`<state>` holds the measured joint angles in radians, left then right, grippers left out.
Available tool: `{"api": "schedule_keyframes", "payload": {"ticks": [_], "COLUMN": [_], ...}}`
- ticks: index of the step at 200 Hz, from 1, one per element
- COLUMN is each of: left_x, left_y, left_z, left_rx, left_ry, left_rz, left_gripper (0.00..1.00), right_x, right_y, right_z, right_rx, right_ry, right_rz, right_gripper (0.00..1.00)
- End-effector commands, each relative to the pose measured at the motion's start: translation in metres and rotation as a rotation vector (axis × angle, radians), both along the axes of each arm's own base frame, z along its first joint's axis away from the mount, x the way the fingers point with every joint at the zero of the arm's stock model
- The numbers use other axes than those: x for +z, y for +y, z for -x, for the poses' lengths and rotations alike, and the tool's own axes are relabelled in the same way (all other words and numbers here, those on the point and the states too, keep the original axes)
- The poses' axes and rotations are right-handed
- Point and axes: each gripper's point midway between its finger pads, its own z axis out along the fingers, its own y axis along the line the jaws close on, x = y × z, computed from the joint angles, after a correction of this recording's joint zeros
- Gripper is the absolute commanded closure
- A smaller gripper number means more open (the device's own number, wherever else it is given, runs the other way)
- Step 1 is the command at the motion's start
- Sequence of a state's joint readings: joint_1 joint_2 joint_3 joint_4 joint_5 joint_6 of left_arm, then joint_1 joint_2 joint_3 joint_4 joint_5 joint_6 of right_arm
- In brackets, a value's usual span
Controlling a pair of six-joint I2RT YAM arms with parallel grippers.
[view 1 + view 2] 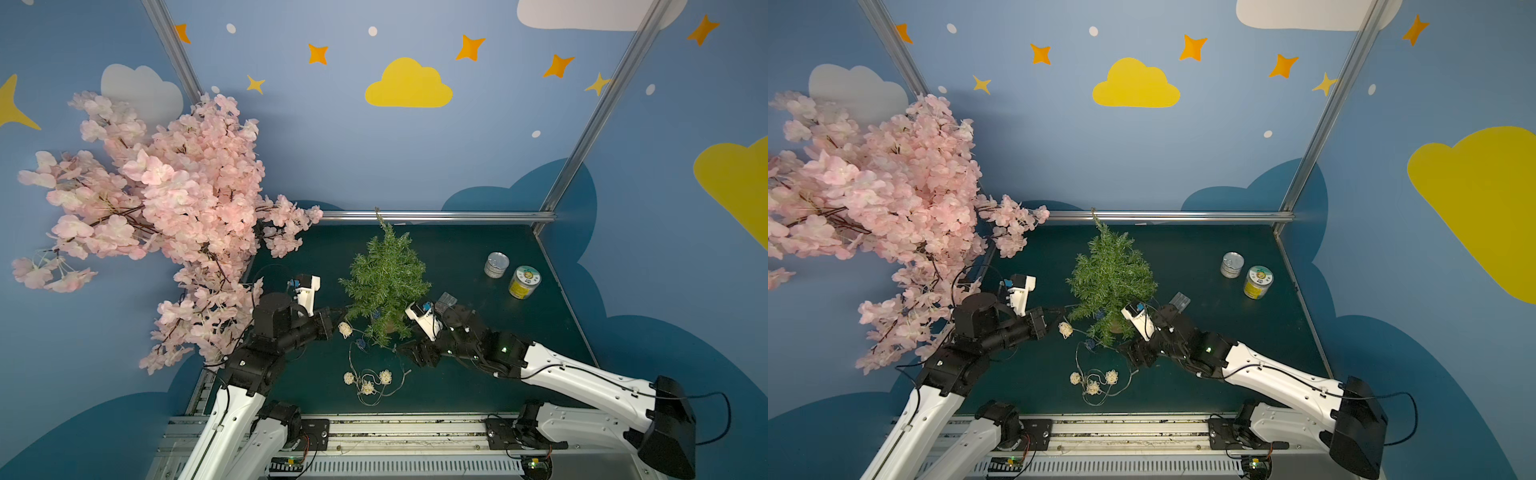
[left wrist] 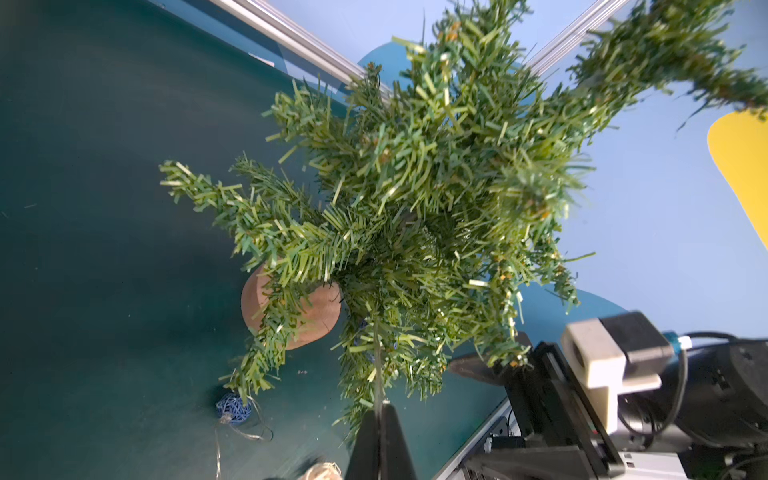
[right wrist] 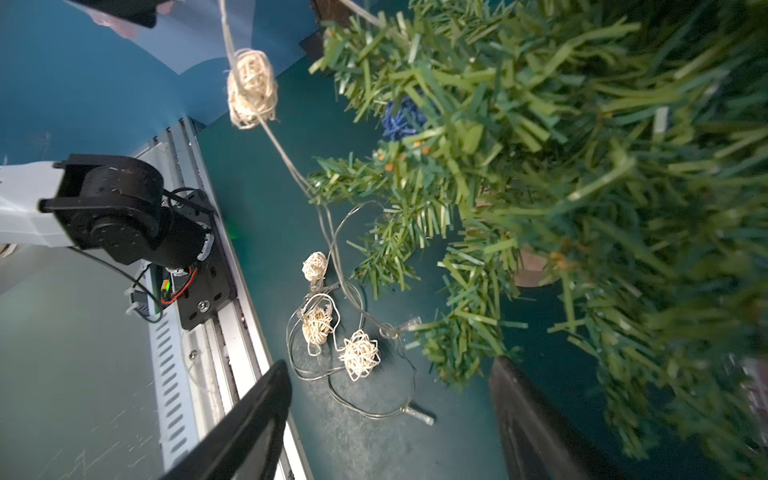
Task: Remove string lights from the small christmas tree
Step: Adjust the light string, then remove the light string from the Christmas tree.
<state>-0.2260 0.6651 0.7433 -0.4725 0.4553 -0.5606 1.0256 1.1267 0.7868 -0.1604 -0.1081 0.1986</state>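
Left hand [image 2: 380,409] pinching string lights [image 1: 367,387] wire beside small christmas tree [image 1: 386,278], frame centre; right hand [image 3: 388,365] spread near it.

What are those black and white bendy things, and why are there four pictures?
They are two robot arms, each ending in a pincer. Two pictures look down from above; two come from cameras on the arms' wrists. On the green table stand a little green tree, a tin and a jar; a big pink blossom tree is at its side. The string lights, with woven balls, lie partly on the table, partly caught in the little green tree. The left pincer is shut on their wire. The right pincer is open and empty.
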Motion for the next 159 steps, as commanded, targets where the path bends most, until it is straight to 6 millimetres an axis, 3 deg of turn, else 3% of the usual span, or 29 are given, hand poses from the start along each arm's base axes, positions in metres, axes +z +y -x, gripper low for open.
{"api": "schedule_keyframes", "payload": {"ticks": [1,83,159], "left_x": [0.008,-0.010,-0.040], "left_y": [-0.005,-0.026,-0.057], "left_z": [0.012,0.057,0.075], "left_rx": [-0.047,-0.230,-0.355], "left_ry": [-0.013,0.065,0.124], "left_rz": [0.024,0.062,-0.015], "left_gripper": [0.96,0.96,0.96], "right_x": [0.028,0.054,0.058], "right_y": [0.009,0.022,0.033], "right_z": [-0.013,-0.031,-0.036], "right_rx": [-0.030,-0.045,-0.044], "right_ry": [-0.033,-0.031,0.006], "right_rz": [-0.082,-0.172,-0.200], "right_gripper": [0.27,0.35,0.37]}}
